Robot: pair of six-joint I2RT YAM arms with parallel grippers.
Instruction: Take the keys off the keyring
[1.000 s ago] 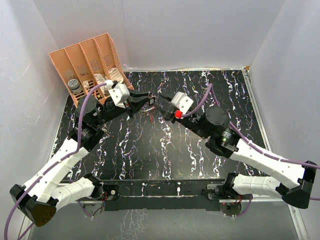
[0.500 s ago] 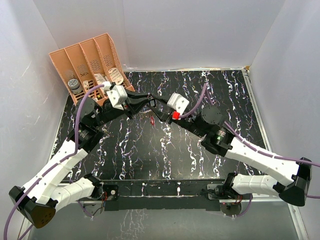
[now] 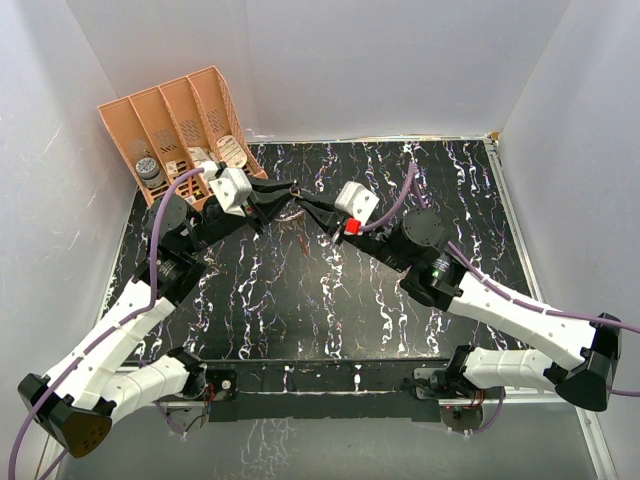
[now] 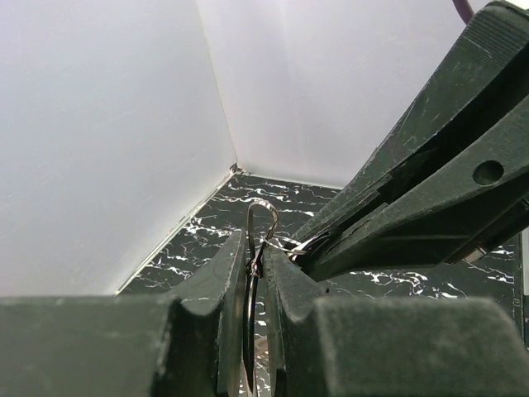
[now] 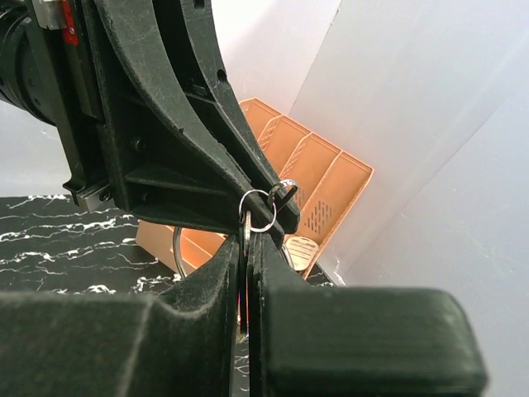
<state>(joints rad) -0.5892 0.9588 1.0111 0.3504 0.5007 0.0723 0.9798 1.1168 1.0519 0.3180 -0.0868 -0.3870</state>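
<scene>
Left wrist view: the left gripper is clamped on the keyring, whose loop stands edge-on just above its fingertips. The right gripper, tip to tip with it above the table, is pinched tight on a key.

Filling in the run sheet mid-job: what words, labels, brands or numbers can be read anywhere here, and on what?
No text can be read in any view.
Small items in the orange organizer: any print is too small to read.
Red patch on the right arm: no lettering shows.
</scene>
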